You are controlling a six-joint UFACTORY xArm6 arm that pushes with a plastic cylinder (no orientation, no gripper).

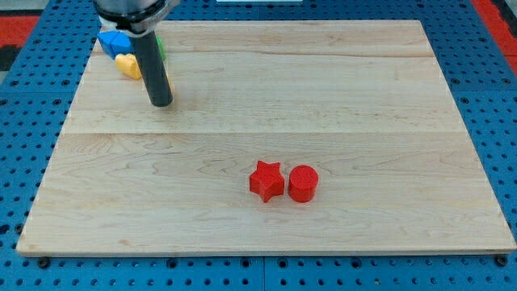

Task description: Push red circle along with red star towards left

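Red circle (304, 183), red star (266, 179): touching, likely light, rigid, sliding easily (push circle's right side). My tip (161, 103): bare rod, holding nothing, well apart upper left.

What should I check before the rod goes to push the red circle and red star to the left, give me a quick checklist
1. Red circle sits right beside red star, star on the view's left: ok.
2. My tip is on the circle's right side, ready to push: not ok, it is far up-left.
3. Board left of the star is free: ok.
4. Blue block, yellow block and green block are away from the push line: ok.
5. Circle and star actually touching: cannot tell.
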